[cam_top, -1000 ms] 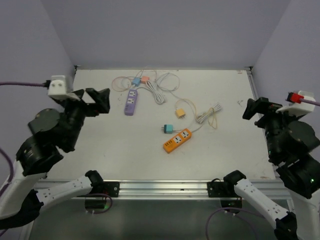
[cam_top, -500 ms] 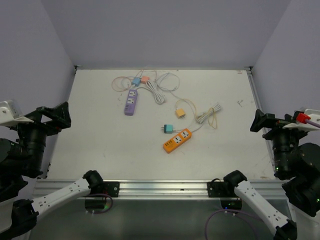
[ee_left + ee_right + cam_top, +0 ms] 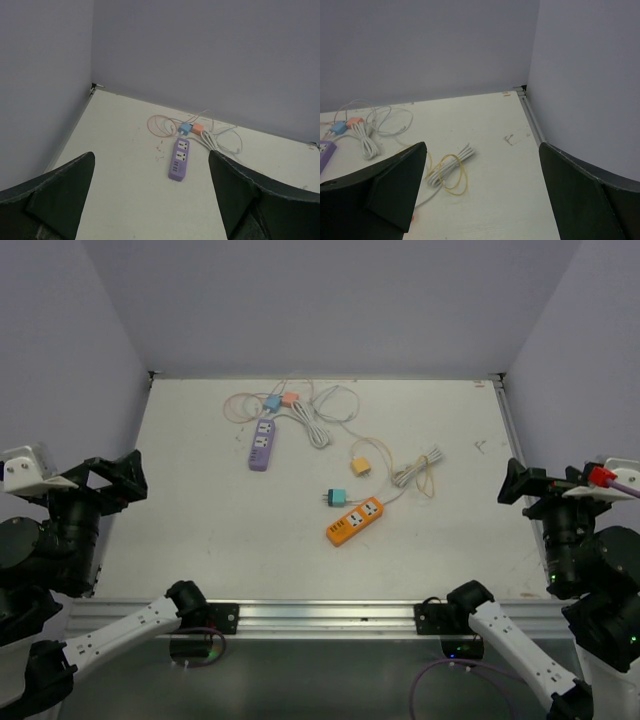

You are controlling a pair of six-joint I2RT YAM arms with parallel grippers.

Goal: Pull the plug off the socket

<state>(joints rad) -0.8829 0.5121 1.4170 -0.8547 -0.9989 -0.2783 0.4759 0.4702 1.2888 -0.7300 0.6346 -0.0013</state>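
Observation:
An orange power strip (image 3: 355,520) lies mid-table. A teal plug (image 3: 336,498) lies just beside it with its prongs bare, out of the sockets. A purple power strip (image 3: 263,443) lies at the back left and also shows in the left wrist view (image 3: 180,159), both its sockets empty. A blue plug (image 3: 185,128) and a pink plug (image 3: 198,128) lie just past its far end. My left gripper (image 3: 113,478) is open and empty at the left table edge. My right gripper (image 3: 530,485) is open and empty at the right edge. Both are far from the strips.
A yellow plug (image 3: 360,467) with a thin yellow cord lies behind the orange strip. A white cable bundle (image 3: 451,167) with a yellow cord loop lies to the right of centre. Another white bundle (image 3: 312,427) and loose cords lie at the back. Walls close in the left, right and back.
The left arm has drawn back from over the table toward the left edge. In the last half second the left gripper shifted slightly. Nothing on the table moved.

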